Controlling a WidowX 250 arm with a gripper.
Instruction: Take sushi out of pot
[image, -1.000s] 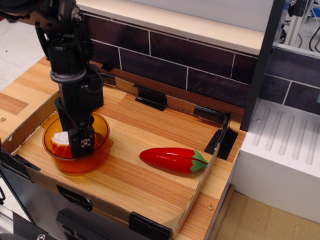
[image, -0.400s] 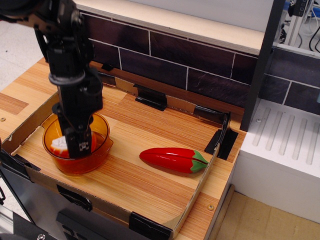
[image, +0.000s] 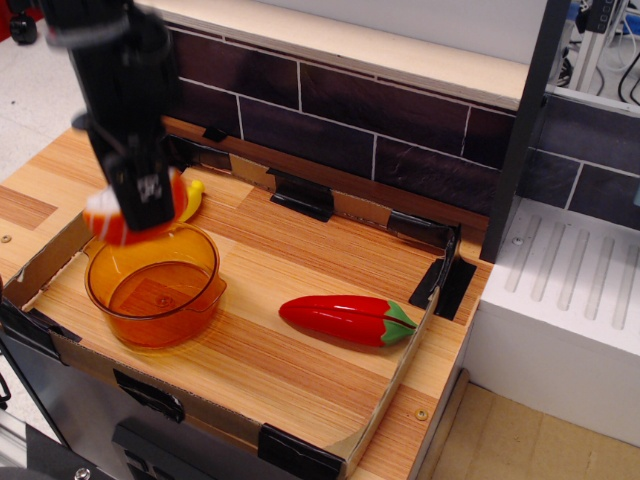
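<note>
My gripper (image: 140, 212) is shut on the sushi (image: 115, 221), a small orange-red piece with a white rice side. It holds the sushi in the air just above the back left rim of the pot (image: 155, 285). The pot is a round transparent amber plastic pot standing at the front left of the wooden tray; nothing shows inside it. The black arm hides the middle of the sushi.
A long red chili pepper (image: 345, 319) with a green stem lies right of the pot. A yellow banana (image: 191, 199) peeks out behind the gripper. The tray has low cardboard walls (image: 405, 345). A dark tiled wall (image: 380, 125) runs behind, a white unit (image: 570, 300) stands right.
The gripper has risen out of the pot with the sushi in its grip and moved slightly back. The pot now holds nothing. The banana has come into view.
</note>
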